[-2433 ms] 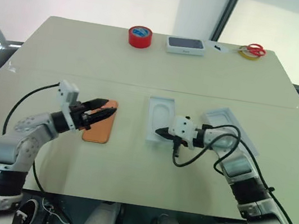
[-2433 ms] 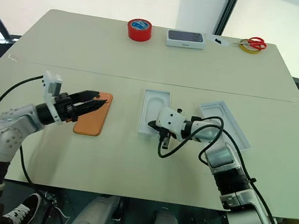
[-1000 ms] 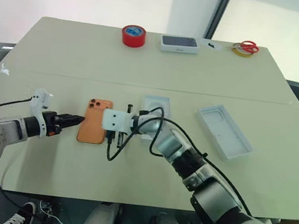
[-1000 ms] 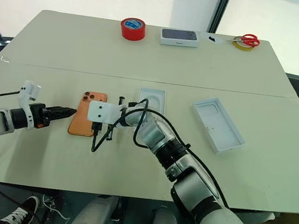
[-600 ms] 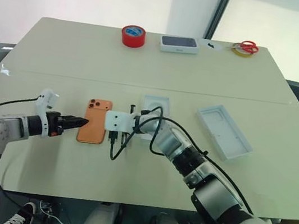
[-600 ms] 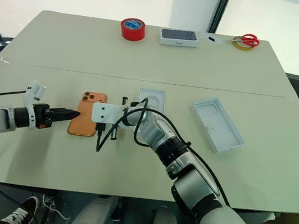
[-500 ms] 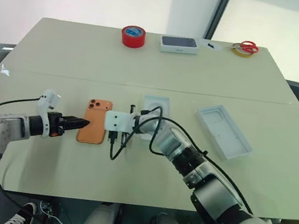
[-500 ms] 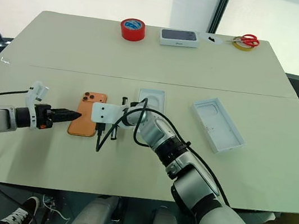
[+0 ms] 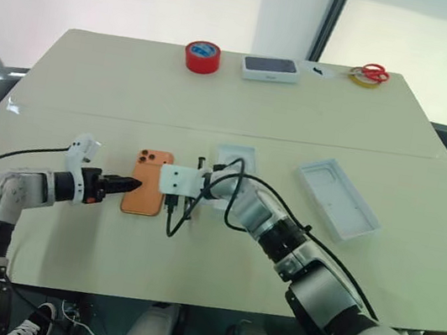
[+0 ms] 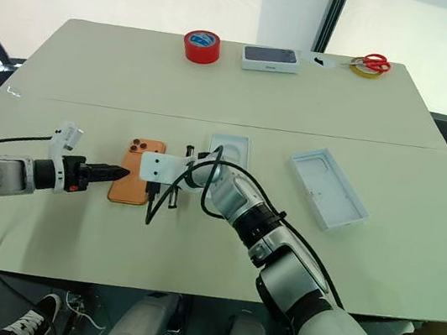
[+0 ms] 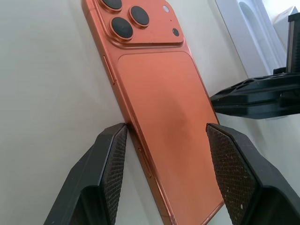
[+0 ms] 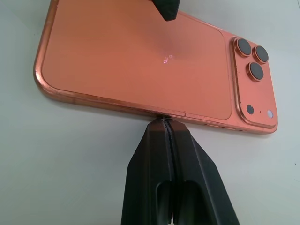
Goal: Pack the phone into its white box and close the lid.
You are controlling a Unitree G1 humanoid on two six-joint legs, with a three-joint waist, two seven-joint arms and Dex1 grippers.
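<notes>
On the tabletop (image 9: 302, 103), the phone (image 9: 145, 193) lies flat, back up, lenses toward 12 o'clock, just at 9 o'clock of the white box (image 9: 232, 164). Left tool (image 11: 166, 166) has its fingers part open, straddling the phone's near end from 9 o'clock without clamping it. Right tool (image 12: 165, 123), fingers pressed together, has its tip against the phone's long edge at 3 o'clock; the lid (image 9: 337, 197) lies well apart at 3 o'clock.

An orange back with black camera lenses is seen on the phone (image 9: 147, 182). Black fingers (image 11: 108, 168) are shown on both grippers. A red tape roll (image 9: 203, 55), red-handled scissors (image 9: 377, 72) and a beige table (image 9: 217, 99) are seen.
</notes>
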